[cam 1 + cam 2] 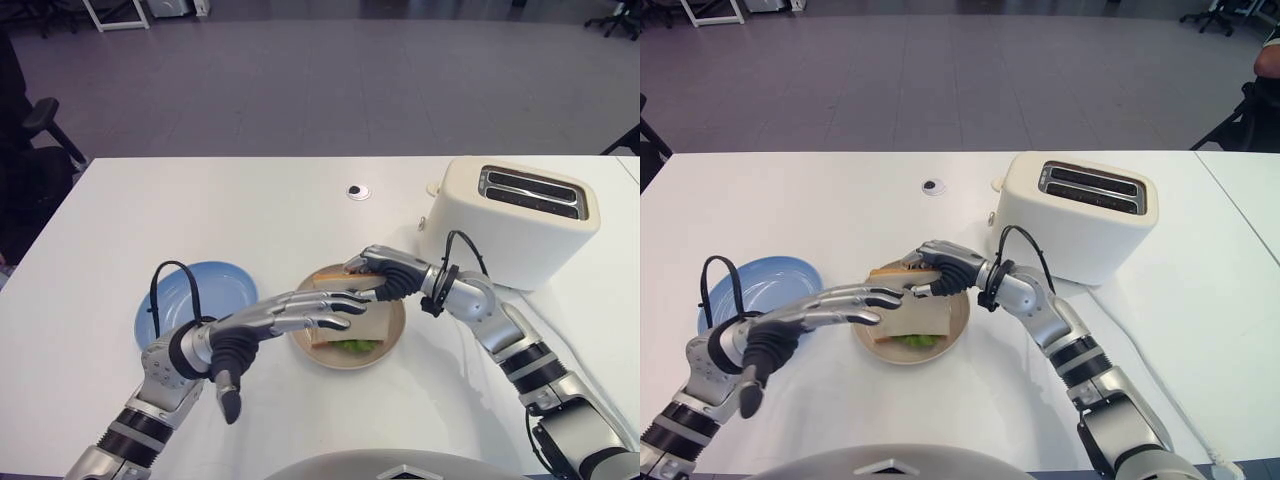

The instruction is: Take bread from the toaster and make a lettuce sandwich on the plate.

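Lettuce [917, 341] under bread [925, 319] on plate [959, 325]

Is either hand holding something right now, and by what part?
The right hand pinches the bread slice by its far edge with its fingers, above the tan plate. The left hand stretches flat over it, grasping nothing.

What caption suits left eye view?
Right hand holds square bread slice over green lettuce on tan round plate; left hand alongside.

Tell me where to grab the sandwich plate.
I'd pinch the tan plate by its bare near-right rim, coming low from the right: the sandwich fills the middle, the left hand lies over the left side, and the raised rim gives a lip.
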Controlling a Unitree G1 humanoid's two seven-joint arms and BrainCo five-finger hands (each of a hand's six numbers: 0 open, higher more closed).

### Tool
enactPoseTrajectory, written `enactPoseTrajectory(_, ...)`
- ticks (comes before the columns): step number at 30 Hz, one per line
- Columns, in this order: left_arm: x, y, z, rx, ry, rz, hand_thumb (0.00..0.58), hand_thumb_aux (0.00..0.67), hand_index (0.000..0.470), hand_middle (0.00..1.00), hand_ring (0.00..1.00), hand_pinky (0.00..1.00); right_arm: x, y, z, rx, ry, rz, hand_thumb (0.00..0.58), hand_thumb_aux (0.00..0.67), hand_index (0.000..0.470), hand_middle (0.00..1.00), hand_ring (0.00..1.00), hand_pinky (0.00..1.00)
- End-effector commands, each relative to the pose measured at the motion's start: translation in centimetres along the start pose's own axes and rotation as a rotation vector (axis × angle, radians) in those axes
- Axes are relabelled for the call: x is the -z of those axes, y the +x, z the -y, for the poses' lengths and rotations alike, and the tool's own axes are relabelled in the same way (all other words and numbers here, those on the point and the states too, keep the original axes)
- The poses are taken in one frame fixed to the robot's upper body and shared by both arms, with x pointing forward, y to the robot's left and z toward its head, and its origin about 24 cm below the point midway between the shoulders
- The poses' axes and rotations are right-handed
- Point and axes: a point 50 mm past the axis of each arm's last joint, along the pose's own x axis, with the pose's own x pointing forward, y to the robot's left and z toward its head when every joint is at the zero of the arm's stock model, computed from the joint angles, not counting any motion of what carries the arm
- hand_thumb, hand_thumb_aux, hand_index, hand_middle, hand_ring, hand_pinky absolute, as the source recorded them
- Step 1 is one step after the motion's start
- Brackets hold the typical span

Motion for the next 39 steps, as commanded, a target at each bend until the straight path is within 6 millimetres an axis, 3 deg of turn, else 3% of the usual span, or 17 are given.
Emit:
enactPoseTrajectory(1, 1.9, -0.7, 1.0, 0.108, 0.042, -0.147, 0.000, 0.000, 0.000, 0.00, 0.00, 0.00, 1.4, 0.4, -0.6, -0.032, -0.031, -0.054, 0.580, 0.670, 0.470, 1.00, 1.00, 1.00)
enactPoseTrajectory(8, 6.0, -1.7, 2.4, 0.219, 0.144, -0.412, 0.000, 0.000, 0.000, 0.00, 0.00, 0.00, 2.4, 1.2, -1.7, -0.063, -0.054, -0.079, 0.580, 0.670, 0.470, 1.00, 1.00, 1.00)
enactPoseTrajectory(13, 7.5, -2.4, 4.1, 0.331, 0.165, -0.521, 0.000, 0.000, 0.000, 0.00, 0.00, 0.00, 2.4, 1.4, -2.3, -0.079, -0.083, -0.070, 0.580, 0.670, 0.470, 1.00, 1.00, 1.00)
enactPoseTrajectory(14, 7.5, -2.5, 4.5, 0.349, 0.161, -0.525, 0.000, 0.000, 0.000, 0.00, 0.00, 0.00, 2.3, 1.5, -2.3, -0.069, -0.088, -0.064, 0.554, 0.528, 0.370, 0.95, 0.95, 0.95)
enactPoseTrajectory(15, 7.5, -2.6, 4.6, 0.357, 0.160, -0.524, 0.000, 0.000, 0.000, 0.00, 0.00, 0.00, 2.3, 1.6, -2.1, -0.054, -0.096, -0.061, 0.120, 0.074, 0.052, 0.87, 0.87, 0.87)
enactPoseTrajectory(16, 7.4, -2.6, 4.7, 0.356, 0.159, -0.518, 0.000, 0.000, 0.000, 0.00, 0.00, 0.00, 2.2, 1.7, -1.8, -0.038, -0.100, -0.058, 0.000, 0.000, 0.000, 0.81, 0.81, 0.81)
enactPoseTrajectory(19, 7.2, -2.7, 4.7, 0.365, 0.156, -0.507, 0.000, 0.000, 0.000, 0.00, 0.00, 0.00, 2.0, 1.9, -1.0, 0.014, -0.101, -0.044, 0.000, 0.000, 0.000, 0.68, 0.68, 0.68)
enactPoseTrajectory(25, 6.9, -2.8, 5.1, 0.387, 0.144, -0.490, 0.000, 0.000, 0.000, 0.00, 0.00, 0.00, 1.4, 2.2, 1.9, 0.230, -0.056, -0.014, 0.000, 0.000, 0.000, 0.53, 0.53, 0.53)
enactPoseTrajectory(29, 6.6, -2.1, 3.9, 0.287, 0.184, -0.451, 0.000, 0.000, 0.000, 0.00, 0.00, 0.00, 1.6, 1.7, 4.2, 0.405, 0.000, -0.017, 0.000, 0.000, 0.000, 0.42, 0.42, 0.42)
enactPoseTrajectory(31, 6.4, -1.2, 2.7, 0.182, 0.219, -0.409, 0.000, 0.000, 0.000, 0.00, 0.00, 0.00, 1.4, 1.4, 4.9, 0.444, 0.026, -0.001, 0.000, 0.000, 0.000, 0.40, 0.40, 0.40)
enactPoseTrajectory(33, 5.8, -0.1, 0.7, 0.022, 0.270, -0.335, 0.000, 0.000, 0.000, 0.00, 0.00, 0.00, 0.8, 1.1, 4.8, 0.422, 0.071, 0.057, 0.000, 0.000, 0.000, 0.51, 0.51, 0.51)
enactPoseTrajectory(34, 5.2, 0.5, -0.5, -0.071, 0.288, -0.275, 0.000, 0.000, 0.000, 0.00, 0.00, 0.00, 0.3, 0.8, 4.7, 0.396, 0.095, 0.094, 0.343, 0.242, 0.170, 0.72, 0.72, 0.72)
enactPoseTrajectory(35, 4.6, 0.9, -1.3, -0.142, 0.292, -0.218, 0.000, 0.000, 0.000, 0.00, 0.00, 0.00, -0.1, 0.6, 4.5, 0.369, 0.120, 0.129, 0.493, 0.410, 0.288, 0.87, 0.87, 0.87)
enactPoseTrajectory(36, 3.9, 1.3, -1.9, -0.204, 0.285, -0.163, 0.484, 0.397, 0.278, 0.00, 0.00, 0.00, -0.6, 0.2, 4.2, 0.323, 0.148, 0.174, 0.580, 0.670, 0.470, 1.00, 1.00, 1.00)
enactPoseTrajectory(37, 3.1, 1.5, -2.2, -0.234, 0.276, -0.101, 0.575, 0.610, 0.428, 0.00, 0.00, 0.00, -1.4, -0.2, 3.6, 0.250, 0.166, 0.236, 0.580, 0.670, 0.470, 1.00, 1.00, 1.00)
enactPoseTrajectory(38, 2.5, 1.8, -2.4, -0.262, 0.249, -0.052, 0.580, 0.670, 0.470, 0.08, 0.08, 0.08, -2.2, -0.7, 3.0, 0.179, 0.197, 0.291, 0.580, 0.670, 0.470, 1.00, 1.00, 1.00)
enactPoseTrajectory(39, 1.9, 1.8, -2.2, -0.249, 0.207, -0.018, 0.580, 0.670, 0.470, 0.28, 0.28, 0.28, -2.8, -1.2, 2.3, 0.103, 0.223, 0.335, 0.580, 0.670, 0.470, 1.00, 1.00, 1.00)
